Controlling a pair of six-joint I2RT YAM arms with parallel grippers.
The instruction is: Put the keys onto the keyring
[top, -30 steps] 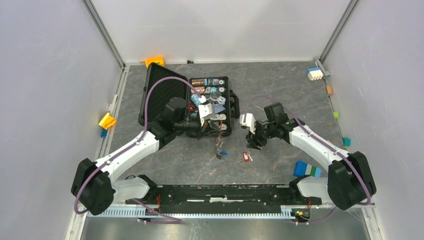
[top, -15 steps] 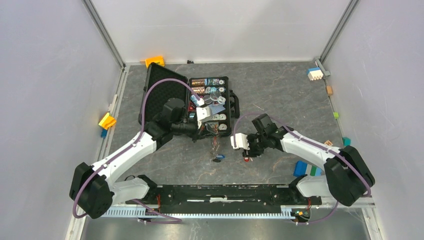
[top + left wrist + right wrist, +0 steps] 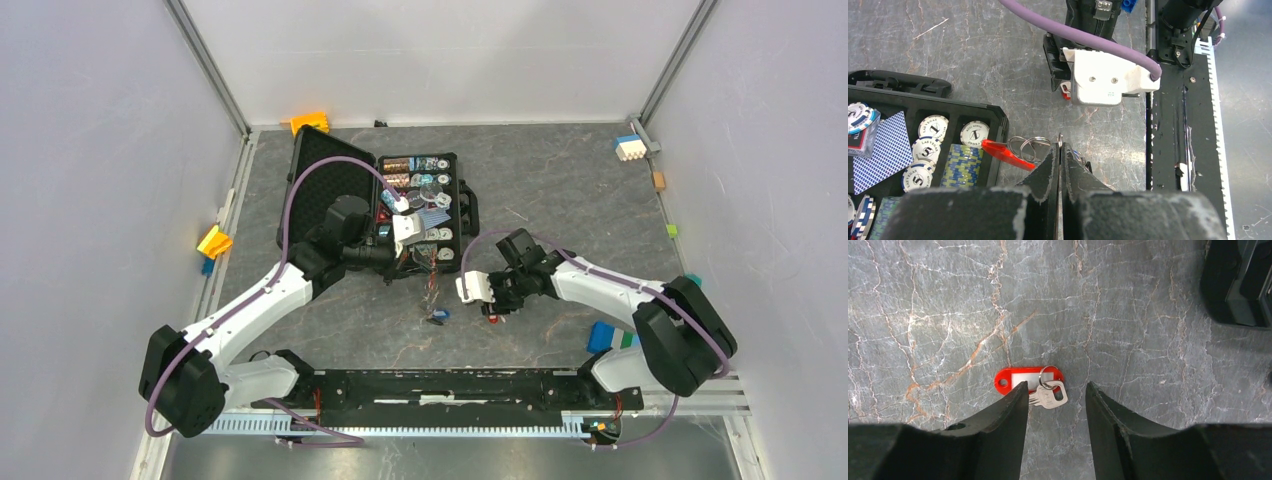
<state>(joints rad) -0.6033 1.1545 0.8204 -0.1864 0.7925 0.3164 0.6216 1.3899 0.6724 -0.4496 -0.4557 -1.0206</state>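
My left gripper is shut on the keyring, pinching its thin silvery ring edge-on. The long red tag and linked rings stick out to the left. In the top view the keyring's chain dangles, with the blue key at its lower end; I cannot tell whether the key is attached. My right gripper is open, low over the red key, a silvery key with a red plastic tag, flat on the table.
An open black case of poker chips and cards lies just behind my left gripper. A blue and green block sits at the right front. Small blocks line the walls. The black base rail runs along the near edge.
My right gripper has moved down towards the red key and now sits over it. The dangling keyring and the blue key shifted slightly left. My left arm has barely moved.
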